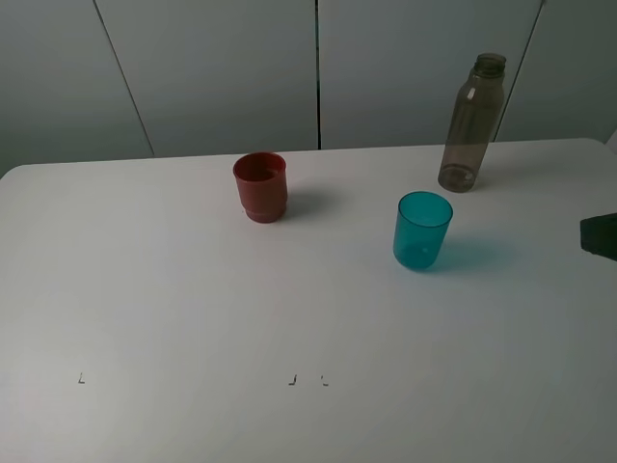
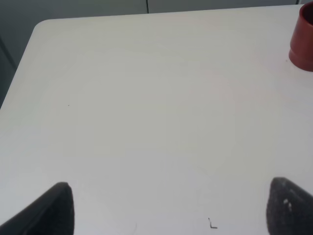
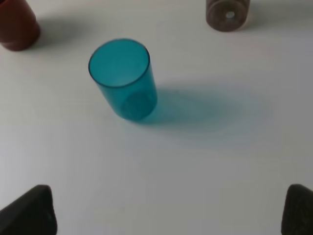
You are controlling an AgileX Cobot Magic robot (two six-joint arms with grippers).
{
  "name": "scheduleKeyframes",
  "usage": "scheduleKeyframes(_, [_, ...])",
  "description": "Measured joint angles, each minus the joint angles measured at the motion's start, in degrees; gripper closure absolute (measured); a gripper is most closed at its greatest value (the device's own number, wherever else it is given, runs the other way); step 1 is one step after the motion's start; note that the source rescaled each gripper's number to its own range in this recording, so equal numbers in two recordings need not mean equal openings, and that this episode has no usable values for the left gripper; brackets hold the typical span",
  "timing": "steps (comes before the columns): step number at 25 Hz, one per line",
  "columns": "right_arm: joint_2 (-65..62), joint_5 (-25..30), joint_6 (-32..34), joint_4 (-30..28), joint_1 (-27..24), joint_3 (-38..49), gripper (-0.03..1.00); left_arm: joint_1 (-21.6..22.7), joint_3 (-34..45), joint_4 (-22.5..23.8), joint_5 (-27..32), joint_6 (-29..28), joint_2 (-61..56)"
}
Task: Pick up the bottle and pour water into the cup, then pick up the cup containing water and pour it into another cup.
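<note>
The bottle (image 1: 472,123) is standing upright near the table's (image 1: 174,318) far right corner, neck pointing up. Both the left gripper (image 2: 168,208) and right gripper (image 3: 168,210) are hanging wide open, holding nothing.

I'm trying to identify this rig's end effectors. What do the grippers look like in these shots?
Little shows. The left gripper has two matte black fingers with rounded tips. The right gripper has similar dark, blunt fingers. No cables, markings or arm links are visible.
</note>
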Motion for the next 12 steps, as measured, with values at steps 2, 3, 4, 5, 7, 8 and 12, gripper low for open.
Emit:
scheduleKeyframes(2, [-4.6, 2.5, 0.1, 0.0, 0.0, 0.0, -0.03, 0.0, 0.0, 0.0, 0.0, 0.0, 0.0])
scheduleKeyframes(3, [-6.7, 2.7, 0.1, 0.0, 0.0, 0.0, -0.03, 0.0, 0.0, 0.0, 0.0, 0.0, 0.0])
scheduleKeyframes(4, [-8.2, 3.2, 0.1, 0.0, 0.0, 0.0, -0.03, 0.0, 0.0, 0.0, 0.0, 0.0, 0.0])
scheduleKeyframes(5, [-9.9, 3.5, 0.1, 0.0, 0.0, 0.0, -0.03, 0.0, 0.0, 0.0, 0.0, 0.0, 0.0])
scheduleKeyframes(7, [-12.6, 4.2, 0.1, 0.2, 0.0, 0.0, -0.03, 0.0, 0.0, 0.0, 0.0, 0.0, 0.0])
scheduleKeyframes(8, [-13.5, 5.1, 0.1, 0.5, 0.0, -0.3, -0.03, 0.0, 0.0, 0.0, 0.0, 0.0, 0.0])
scheduleKeyframes(12, [-16.0, 12.8, -3.0, 1.0, 0.0, -1.3, -0.03, 0.0, 0.0, 0.0, 0.0, 0.0, 0.0])
